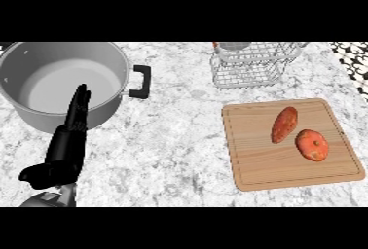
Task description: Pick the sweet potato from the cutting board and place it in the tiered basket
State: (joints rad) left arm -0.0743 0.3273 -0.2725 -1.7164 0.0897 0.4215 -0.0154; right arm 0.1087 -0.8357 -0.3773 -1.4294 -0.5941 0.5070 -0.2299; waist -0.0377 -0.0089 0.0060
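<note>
**A:** Start with the hand. What are its fingers doing?

**B:** Only the left hand (pixel 68 141) shows, at the near left of the counter. Its black fingers (pixel 79 104) are straight and held together, pointing away toward the far side, and the thumb juts out to the left low down. It grips nothing. The fingertips lie over the open interior of the pot (pixel 61 80) as seen from above; whether they touch the metal I cannot tell.

**A:** And the right hand?

**B:** It does not show anywhere.

**A:** Where is the sweet potato?

**B:** On the cutting board (pixel 251 165), at the right. The sweet potato (pixel 285 124) is a long, tapered, reddish-orange piece lying at a slant on the board's far half. Just beside it, to the near right, sits a rounder orange vegetable (pixel 312 145) with a mottled skin; the two lie very close together.

**A:** Describe the board itself.

**B:** Pale wood with a visible grain, rectangular with rounded corners, and a shallow groove running inside its rim.

**A:** The basket?

**B:** The tiered basket (pixel 251 73) stands beyond the board at the far right, made of thin silvery wire in a grid, with open sides.

**A:** The pot and the counter?

**B:** The pot is a big, round, brushed-steel one with a black side handle (pixel 141 81). The counter (pixel 179 141) is white stone with grey speckled veining.
</note>
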